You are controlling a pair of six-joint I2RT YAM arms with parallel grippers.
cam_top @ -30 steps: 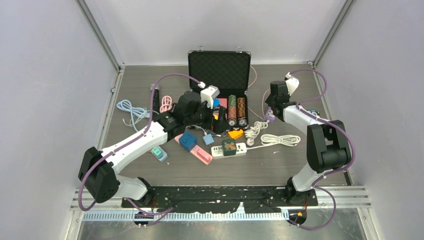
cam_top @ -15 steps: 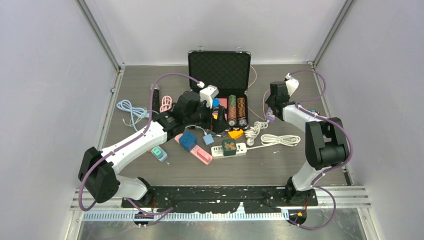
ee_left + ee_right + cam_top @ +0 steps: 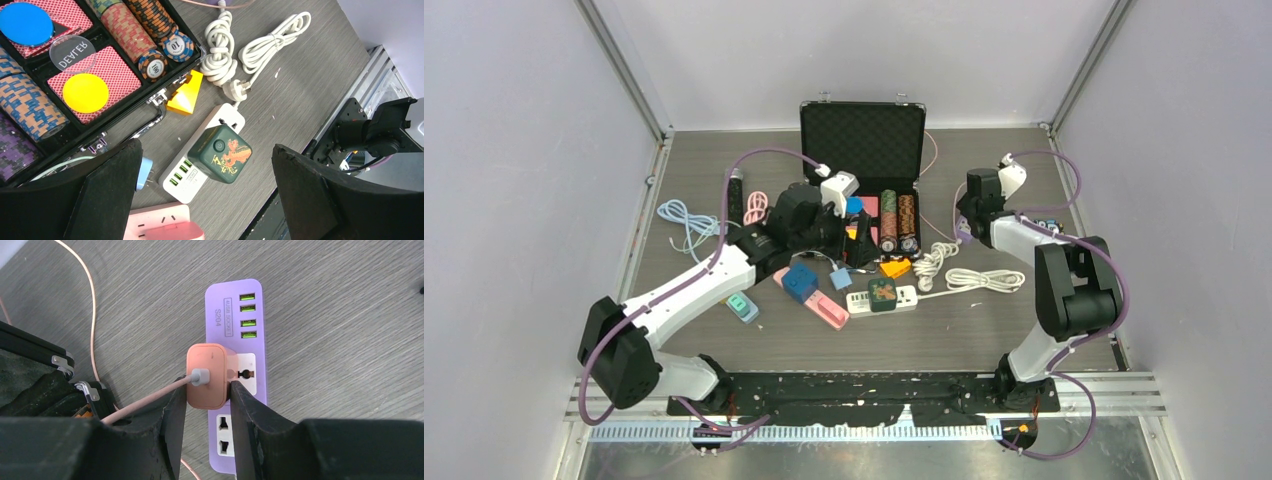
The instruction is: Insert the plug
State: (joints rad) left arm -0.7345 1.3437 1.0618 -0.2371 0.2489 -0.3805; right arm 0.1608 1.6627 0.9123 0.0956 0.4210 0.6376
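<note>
In the right wrist view my right gripper (image 3: 207,390) is shut on a salmon-pink plug (image 3: 206,371) with a grey collar and a pink cable (image 3: 145,402). The plug sits over the left edge of a purple power strip (image 3: 240,347), beside its upper white socket (image 3: 246,374). Its prongs are hidden, so whether they are in a socket I cannot tell. A second socket (image 3: 224,435) lies bare below it. From above, the right gripper (image 3: 969,222) is at the table's right back. My left gripper (image 3: 205,150) hangs open and holds nothing, above a white power strip (image 3: 187,175).
A dark green cube adapter (image 3: 220,154) is plugged into the white strip. An open poker-chip case (image 3: 864,140) stands at the back centre. Coiled white cables (image 3: 979,280), a yellow piece (image 3: 186,97), a blue cube (image 3: 800,281) and a pink strip (image 3: 824,305) lie mid-table.
The right wrist has barely moved, still holding the plug. The left gripper has eased a little to the left and stays open.
</note>
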